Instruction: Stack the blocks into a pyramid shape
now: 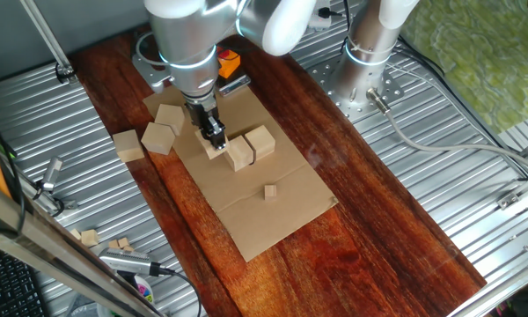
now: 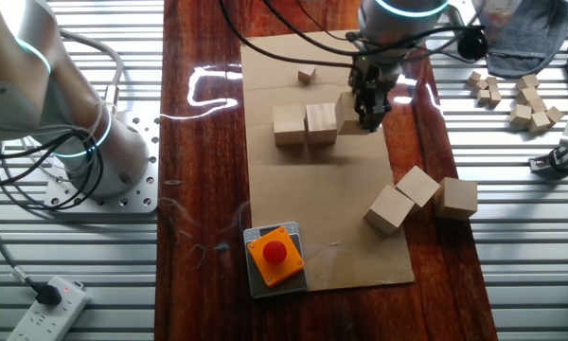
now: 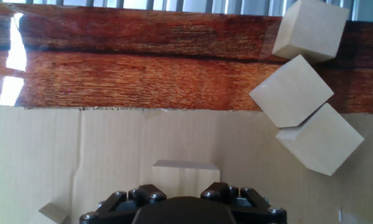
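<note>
Clamped by the end effector [image 2: 367,116], third block [image 2: 351,116] needs seating flush at three o'clock of the row [image 2: 305,124].

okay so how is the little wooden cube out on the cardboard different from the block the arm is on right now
The tiny cube is far smaller than the block at the end effector. The tiny cube sits alone on open cardboard; the block at the end effector is held in the air just off the end of a row, next to two other blocks. The tiny cube is untouched; the end effector is holding the block. Both are pale wood.
</note>
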Robot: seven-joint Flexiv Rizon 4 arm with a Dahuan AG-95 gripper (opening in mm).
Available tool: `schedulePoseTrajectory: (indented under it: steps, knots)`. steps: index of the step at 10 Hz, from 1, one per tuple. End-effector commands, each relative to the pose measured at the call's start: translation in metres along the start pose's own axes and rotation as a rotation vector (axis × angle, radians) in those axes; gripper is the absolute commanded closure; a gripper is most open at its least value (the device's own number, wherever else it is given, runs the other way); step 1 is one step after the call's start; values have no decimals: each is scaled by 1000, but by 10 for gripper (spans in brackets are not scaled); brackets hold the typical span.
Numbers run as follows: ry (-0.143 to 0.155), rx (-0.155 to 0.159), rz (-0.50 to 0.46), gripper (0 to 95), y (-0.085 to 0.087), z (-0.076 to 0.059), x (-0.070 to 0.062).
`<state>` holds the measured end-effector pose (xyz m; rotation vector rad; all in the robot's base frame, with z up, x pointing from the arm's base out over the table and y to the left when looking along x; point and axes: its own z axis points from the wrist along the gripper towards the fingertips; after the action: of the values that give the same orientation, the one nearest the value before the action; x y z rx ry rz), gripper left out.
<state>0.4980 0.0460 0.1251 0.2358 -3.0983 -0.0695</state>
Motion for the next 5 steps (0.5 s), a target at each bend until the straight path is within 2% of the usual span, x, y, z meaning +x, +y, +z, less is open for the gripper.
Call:
schedulePoseTrajectory:
  steps: [1,2,5]
  knots:
    - [-6,-5,-12,950,0,0,0]
    - [-5,-7,-9,950,0,0,0]
    - [-3,-4,-4,950,20,-2,-6]
